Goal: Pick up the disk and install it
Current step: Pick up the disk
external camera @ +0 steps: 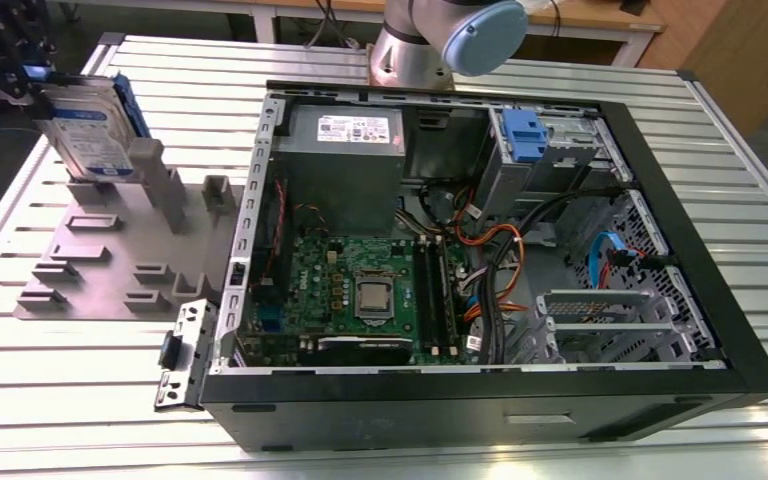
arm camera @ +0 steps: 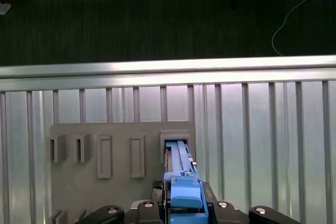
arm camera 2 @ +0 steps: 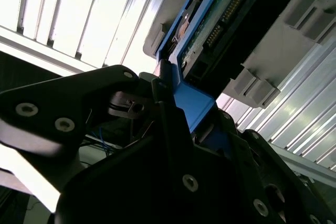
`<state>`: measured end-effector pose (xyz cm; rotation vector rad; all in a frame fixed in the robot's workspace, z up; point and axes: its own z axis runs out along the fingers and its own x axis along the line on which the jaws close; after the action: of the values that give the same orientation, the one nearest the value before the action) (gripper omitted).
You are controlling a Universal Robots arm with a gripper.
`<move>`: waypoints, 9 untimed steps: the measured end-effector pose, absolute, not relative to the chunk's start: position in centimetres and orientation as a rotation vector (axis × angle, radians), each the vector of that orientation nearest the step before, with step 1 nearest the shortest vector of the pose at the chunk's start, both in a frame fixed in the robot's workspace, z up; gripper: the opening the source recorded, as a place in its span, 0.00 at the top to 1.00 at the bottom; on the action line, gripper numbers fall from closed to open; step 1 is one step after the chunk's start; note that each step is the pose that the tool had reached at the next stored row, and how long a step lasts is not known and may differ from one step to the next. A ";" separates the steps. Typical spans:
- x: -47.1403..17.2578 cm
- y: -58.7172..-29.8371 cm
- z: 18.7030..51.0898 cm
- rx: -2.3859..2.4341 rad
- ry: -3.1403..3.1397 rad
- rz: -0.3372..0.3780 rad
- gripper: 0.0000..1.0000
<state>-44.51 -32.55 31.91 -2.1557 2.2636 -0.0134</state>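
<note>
pincer [arm camera: 185,205] grips the top edge of the disk [external camera: 84,135], which stands upright in a slot of the grey rack [external camera: 104,260] on the bench [external camera: 77,400]. i think a slow, straight lift is best, so nothing catches the slot.

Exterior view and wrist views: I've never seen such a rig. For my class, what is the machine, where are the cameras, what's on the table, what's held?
A robot arm carries a clamping hand. The exterior view comes from a camera off the arm; both wrist views from cameras riding on it. On the slatted table lie an open computer case and a grey rack. The hand grips the top of the disk, standing upright in the rack.
</note>
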 end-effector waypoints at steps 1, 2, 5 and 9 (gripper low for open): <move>-44.5 -32.6 32.0 -2.156 2.264 -0.013 0.63; -44.5 -32.6 32.0 -2.156 2.264 -0.013 0.63; -44.5 -32.6 32.2 -2.156 2.263 -0.014 0.63; -44.5 -32.6 32.4 -2.156 2.264 -0.014 0.63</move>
<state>-44.51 -32.55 32.36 -2.1556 2.2635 -0.0135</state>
